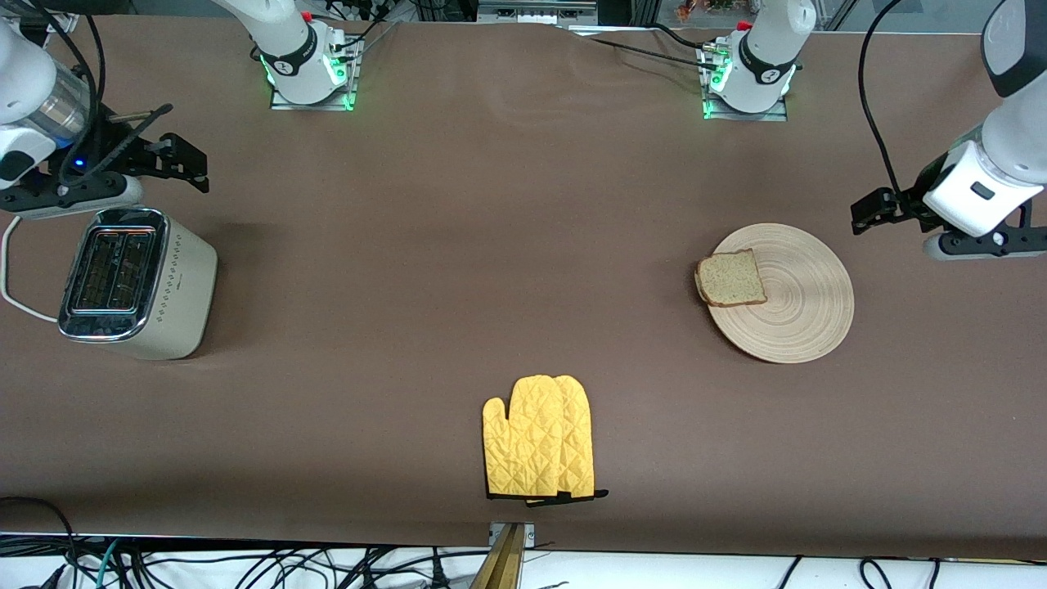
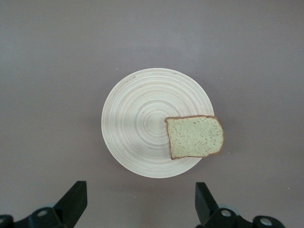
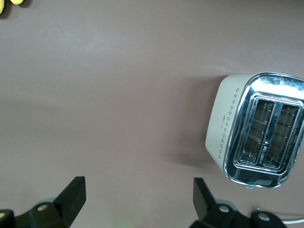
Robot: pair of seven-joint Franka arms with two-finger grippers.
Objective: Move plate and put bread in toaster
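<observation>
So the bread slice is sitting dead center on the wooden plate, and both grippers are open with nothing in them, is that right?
Not quite. The bread lies at the plate's edge, overhanging the rim toward the right arm's end, as the front view shows. The rest holds: the left gripper and the right gripper are open and hold nothing.

My plate [image 1: 806, 315] looks like pale matt wood with ringed grooves. The bread [image 1: 730, 279] is rough and speckled. The toaster [image 1: 135, 282] has a glossy chrome top and smooth cream sides. The mitt [image 1: 540, 438] is quilted yellow cloth; the table [image 1: 491, 245] is matt brown.
</observation>
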